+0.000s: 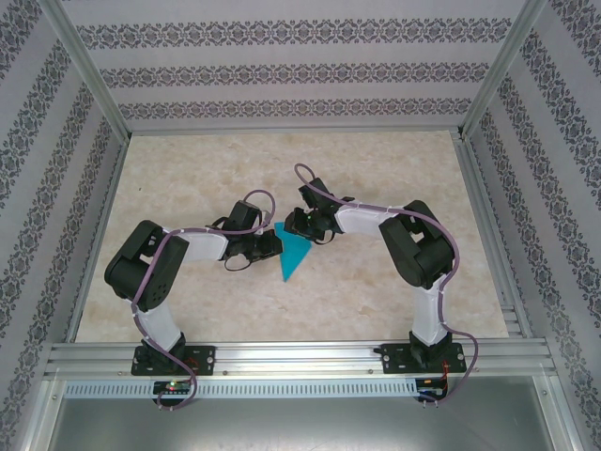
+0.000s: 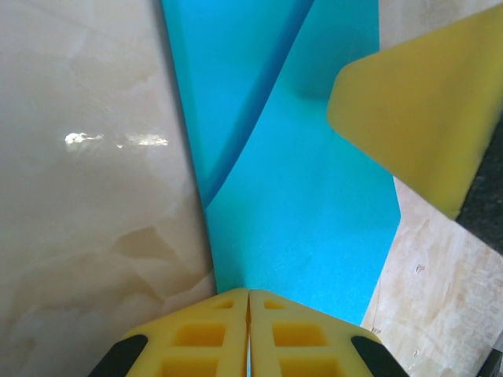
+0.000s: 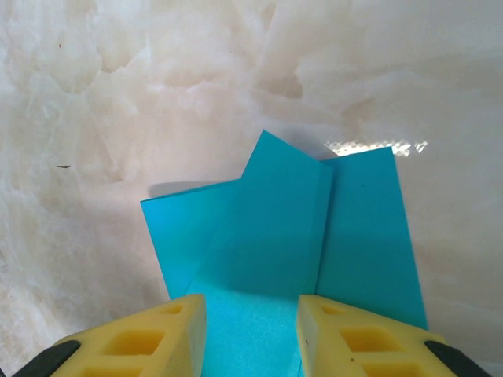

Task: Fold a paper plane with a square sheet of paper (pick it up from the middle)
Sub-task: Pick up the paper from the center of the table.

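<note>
The paper plane (image 1: 294, 254), part-folded, is lying mid-frame in the top view, looking light, limp and crease-prone. The left gripper (image 2: 248, 294) is pinching its edge; the right gripper (image 3: 251, 306) is straddling it, jaws apart. Gripping the layered folds is probably holding best

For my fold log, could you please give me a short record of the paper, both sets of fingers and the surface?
blue paper: partly folded, pointed, lying on the table between both arms
left gripper: fingers shut at the paper's edge; grip unclear
right gripper: fingers apart, astride the paper
surface: pale, marbled
</note>
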Available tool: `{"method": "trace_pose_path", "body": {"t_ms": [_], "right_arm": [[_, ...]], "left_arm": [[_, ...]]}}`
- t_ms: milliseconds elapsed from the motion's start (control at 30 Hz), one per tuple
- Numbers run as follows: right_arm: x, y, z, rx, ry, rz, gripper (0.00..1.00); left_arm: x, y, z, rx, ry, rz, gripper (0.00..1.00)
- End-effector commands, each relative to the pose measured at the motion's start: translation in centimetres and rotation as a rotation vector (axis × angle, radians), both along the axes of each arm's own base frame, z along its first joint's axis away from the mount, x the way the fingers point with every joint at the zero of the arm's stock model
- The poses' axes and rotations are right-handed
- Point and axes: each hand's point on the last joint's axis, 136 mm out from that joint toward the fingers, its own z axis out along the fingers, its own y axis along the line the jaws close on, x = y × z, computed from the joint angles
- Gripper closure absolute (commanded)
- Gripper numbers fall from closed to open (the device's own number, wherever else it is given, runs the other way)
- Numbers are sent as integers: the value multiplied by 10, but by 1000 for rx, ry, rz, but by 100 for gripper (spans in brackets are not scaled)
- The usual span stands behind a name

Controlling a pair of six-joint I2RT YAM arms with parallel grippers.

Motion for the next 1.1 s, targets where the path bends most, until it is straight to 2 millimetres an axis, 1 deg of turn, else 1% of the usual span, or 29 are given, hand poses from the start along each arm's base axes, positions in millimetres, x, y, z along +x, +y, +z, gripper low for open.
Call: {"method": "trace_pose_path", "body": {"t_ms": [0, 233, 400, 733, 900, 1067], "right_arm": [[6, -19, -5, -56, -8, -56, 63], [8, -27, -8, -79, -7, -86, 61], [11, -34, -6, -78, -20, -118, 60], [10, -18, -2, -25, -19, -62, 61], [1, 0, 3, 32, -7, 14, 63], [-9, 5, 7, 65, -8, 49, 65]], "left_arm": [[-8, 7, -7, 54, 21, -5, 90], [-9, 7, -8, 55, 23, -4, 90], [-9, 8, -9, 58, 25, -1, 90], [-9, 7, -7, 55, 24, -2, 90], [-8, 7, -6, 55, 22, -4, 90], [-7, 7, -5, 55, 17, -2, 89]]}}
